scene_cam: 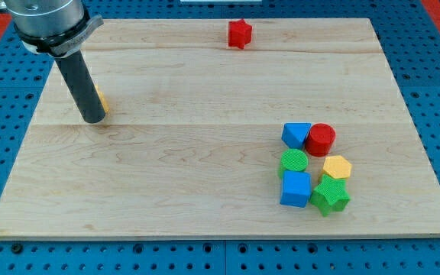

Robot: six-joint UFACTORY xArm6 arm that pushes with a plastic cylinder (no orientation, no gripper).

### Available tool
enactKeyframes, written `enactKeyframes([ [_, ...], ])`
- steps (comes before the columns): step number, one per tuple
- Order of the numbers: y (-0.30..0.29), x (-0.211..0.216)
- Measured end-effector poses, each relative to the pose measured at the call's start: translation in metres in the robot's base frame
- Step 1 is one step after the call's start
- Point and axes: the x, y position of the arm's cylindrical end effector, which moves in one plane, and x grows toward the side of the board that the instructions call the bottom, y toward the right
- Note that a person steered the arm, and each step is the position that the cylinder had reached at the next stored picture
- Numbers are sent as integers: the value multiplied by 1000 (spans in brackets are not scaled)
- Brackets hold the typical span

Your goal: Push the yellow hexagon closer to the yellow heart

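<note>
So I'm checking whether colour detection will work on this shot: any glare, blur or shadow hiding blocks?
Camera view: even light, sharp focus, no glare on the wooden board; soft shadows only. My tip and rod hide most of a yellow block, shape unreadable. The yellow hexagon shows clearly.

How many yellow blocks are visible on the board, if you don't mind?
2: the yellow hexagon in the cluster at the view's lower right, and a yellow block mostly hidden behind my tip at the view's left.

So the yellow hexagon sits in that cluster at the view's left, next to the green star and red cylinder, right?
Not quite: the camera view shows the cluster at the view's right. There the yellow hexagon does sit next to the green star and red cylinder.
</note>
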Motion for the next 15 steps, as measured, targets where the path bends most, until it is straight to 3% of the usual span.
enactKeyframes([
  [2, 98, -35],
  [4, 198, -37],
  [5, 275, -40],
  [8, 409, 25],
  [10, 411, 110],
  [13, 349, 124],
  [14, 310, 115],
  [15, 308, 100],
])
